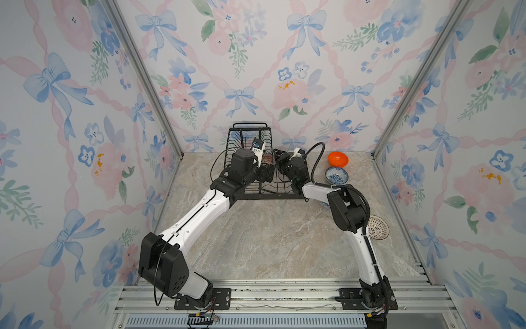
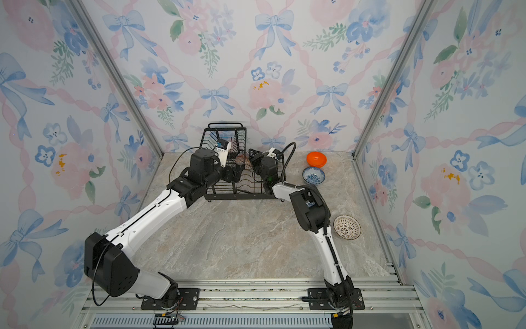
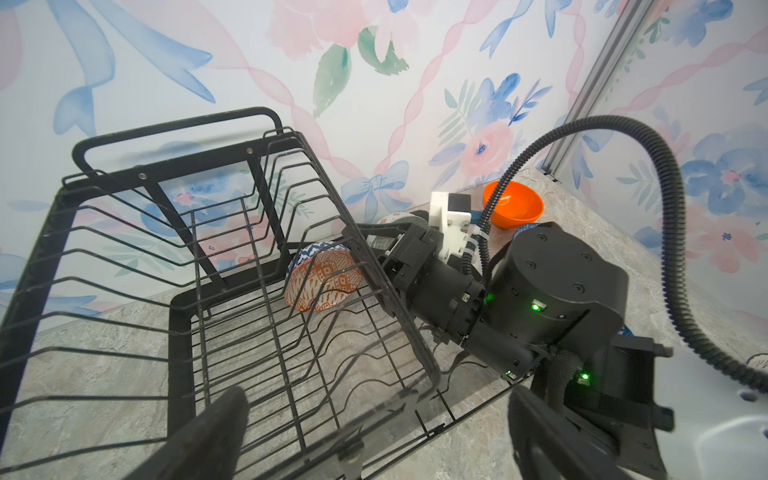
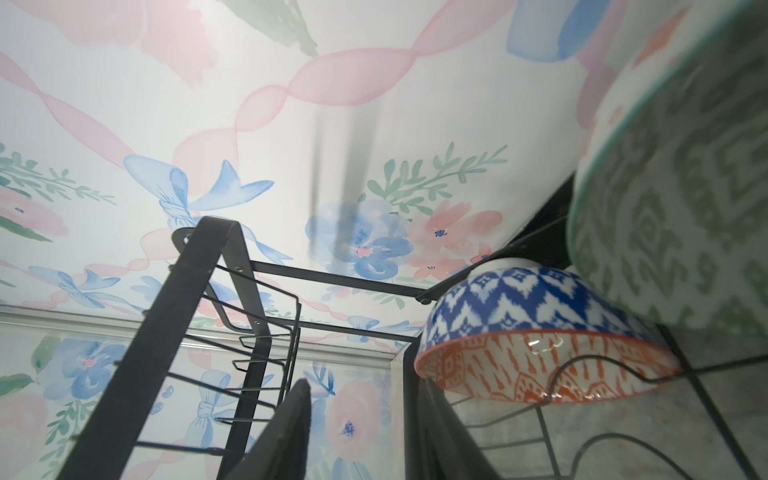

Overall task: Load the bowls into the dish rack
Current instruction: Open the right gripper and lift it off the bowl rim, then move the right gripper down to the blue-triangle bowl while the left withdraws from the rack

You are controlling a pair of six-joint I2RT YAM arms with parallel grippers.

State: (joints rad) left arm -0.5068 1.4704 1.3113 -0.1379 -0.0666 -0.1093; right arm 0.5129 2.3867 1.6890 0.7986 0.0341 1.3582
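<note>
The black wire dish rack (image 1: 257,186) (image 2: 225,134) stands at the back of the table in both top views. On its flat base leans a bowl (image 3: 324,282) (image 4: 536,307) with a dark-blue geometric outside and an orange-patterned inside. A grey-green patterned bowl (image 4: 685,216) sits beside it, very close to the right wrist camera. My right gripper (image 4: 365,440) (image 1: 277,158) is open at the rack's right side, with nothing between its fingers. My left gripper (image 3: 382,449) is open wide, and the raised basket's front corner (image 3: 415,374) lies between its fingers. The plain orange bowl (image 1: 338,159) (image 3: 513,205), the blue floral bowl (image 1: 336,174) and the lattice bowl (image 2: 346,227) stand on the table to the right.
The right arm's black cable (image 3: 665,199) arcs over the back right corner. Wallpapered walls close in the table on three sides. The right arm's elbow (image 1: 348,210) hangs beside the lattice bowl. An aluminium rail (image 1: 284,293) runs along the front edge.
</note>
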